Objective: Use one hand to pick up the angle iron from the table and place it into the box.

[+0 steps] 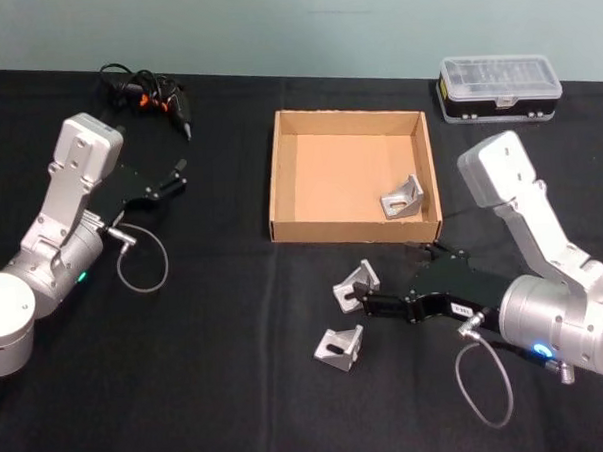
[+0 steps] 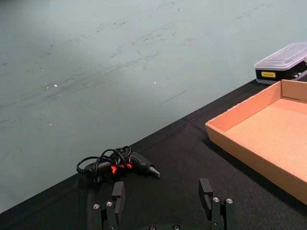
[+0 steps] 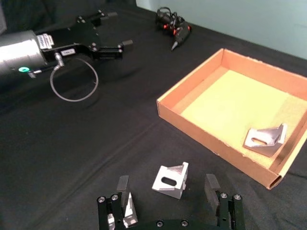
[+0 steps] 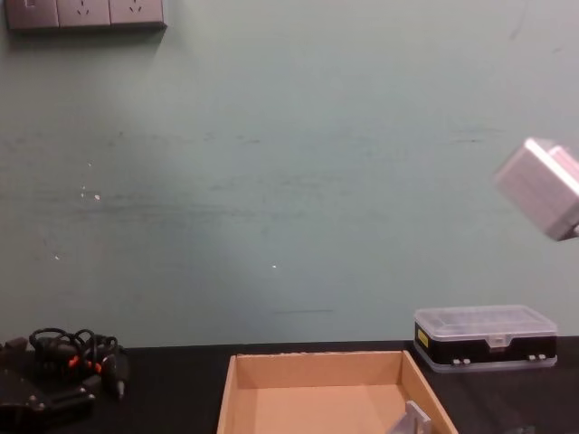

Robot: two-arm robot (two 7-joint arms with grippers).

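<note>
Right claw at the iron
Right gripper, spread wide, faces an angle iron lower centre; left gripper idles open, upper left.

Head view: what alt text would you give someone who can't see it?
The right gripper, open, is beside two silver angle irons on the black table, just before a cardboard box holding a third. The left gripper is parked, open, at the left near a cable tangle.
</note>
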